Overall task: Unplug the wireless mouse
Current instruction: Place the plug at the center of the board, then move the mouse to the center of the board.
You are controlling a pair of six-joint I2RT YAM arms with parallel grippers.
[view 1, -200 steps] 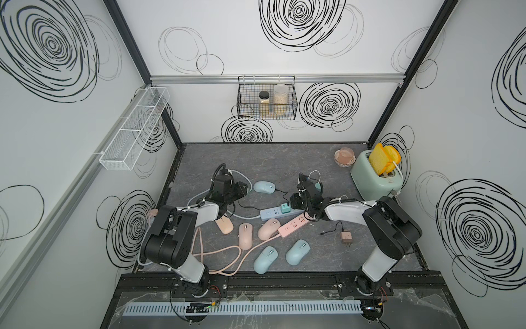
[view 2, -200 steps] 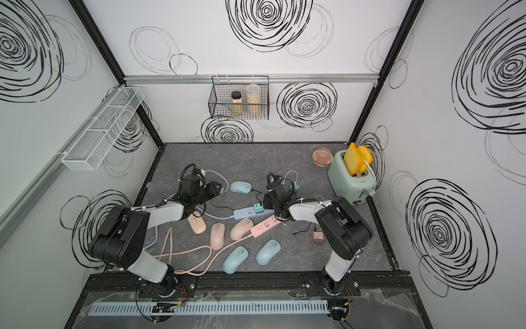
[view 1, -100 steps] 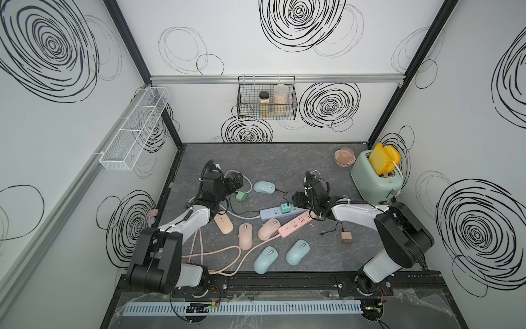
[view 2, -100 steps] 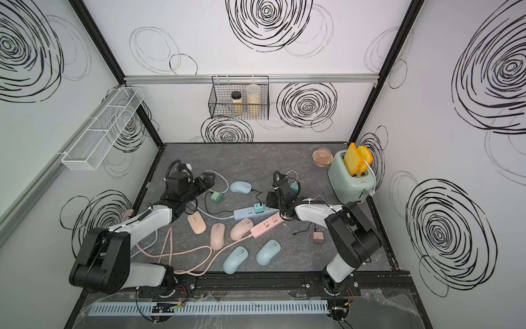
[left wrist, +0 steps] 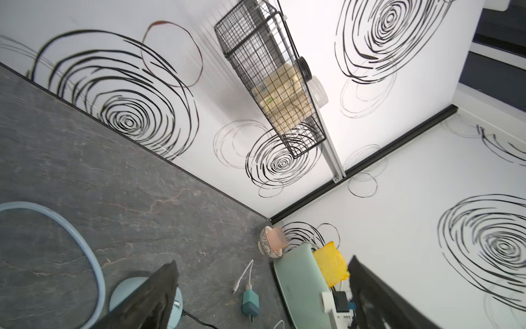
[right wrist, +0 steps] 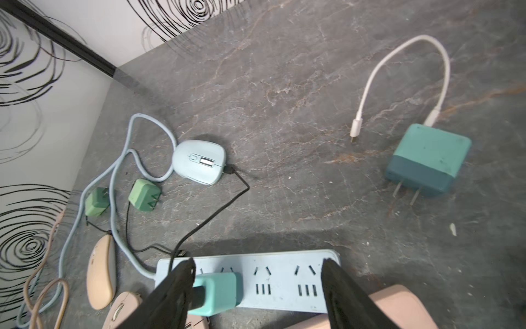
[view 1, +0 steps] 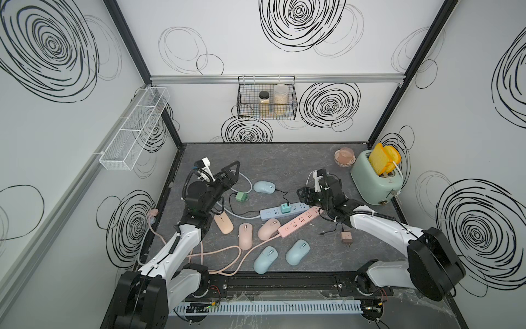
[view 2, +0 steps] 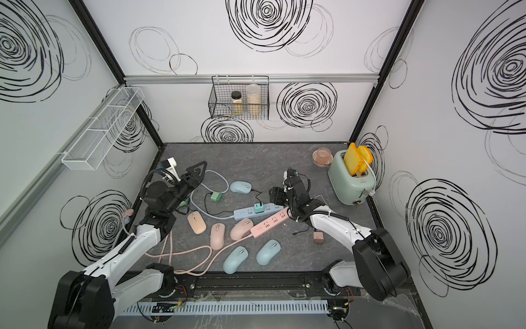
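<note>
In the left wrist view a finger of the left gripper covers part of the blue mouse, and the picture's edge cuts off both it and the toaster. In the right wrist view a finger of the right gripper hides part of the charger, and the pink power strip runs off the edge.

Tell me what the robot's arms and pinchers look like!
Both arms are white tubes joined by chunky black round joints, with thin black cables running along them: see the left arm and the right arm. The left gripper and right gripper are black, with flat, pointy triangle-shaped fingers.
</note>
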